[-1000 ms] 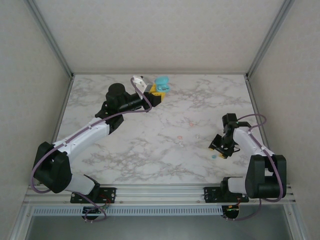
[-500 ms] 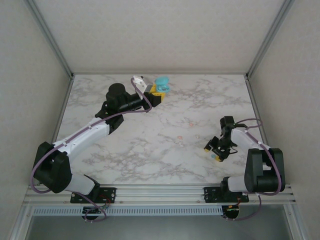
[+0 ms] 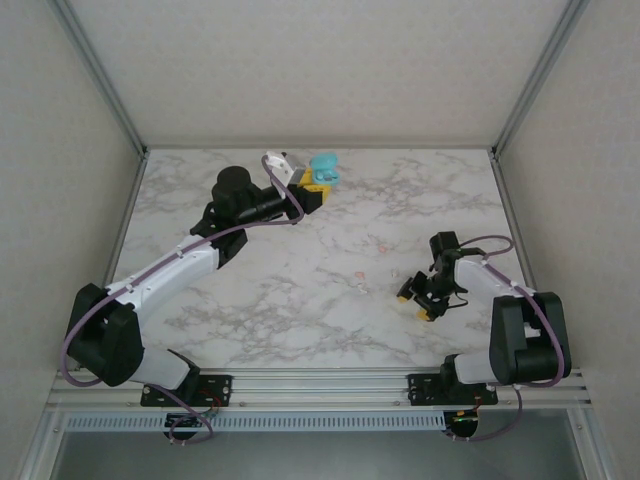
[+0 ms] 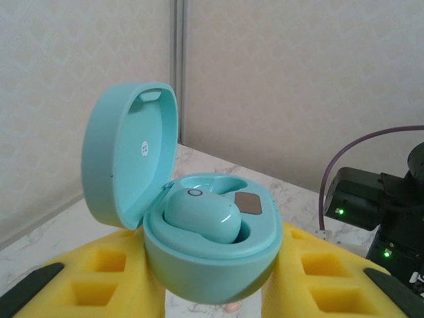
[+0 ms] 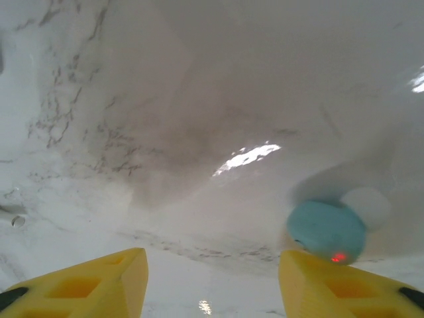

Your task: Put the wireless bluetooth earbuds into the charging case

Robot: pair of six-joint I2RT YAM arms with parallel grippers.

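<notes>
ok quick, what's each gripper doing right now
left gripper: closed on the open teal charging case, with a seated earbud inside
right gripper: open and empty, low over the table; a loose earbud lies near one finger

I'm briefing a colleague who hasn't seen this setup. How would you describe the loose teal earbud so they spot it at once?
On the marble table, find the right gripper toward the front right. Just beyond its yellow fingers lies the loose earbud: a rounded teal bead showing a red light, unlike the tiny pinkish bits farther back on the table.
</notes>
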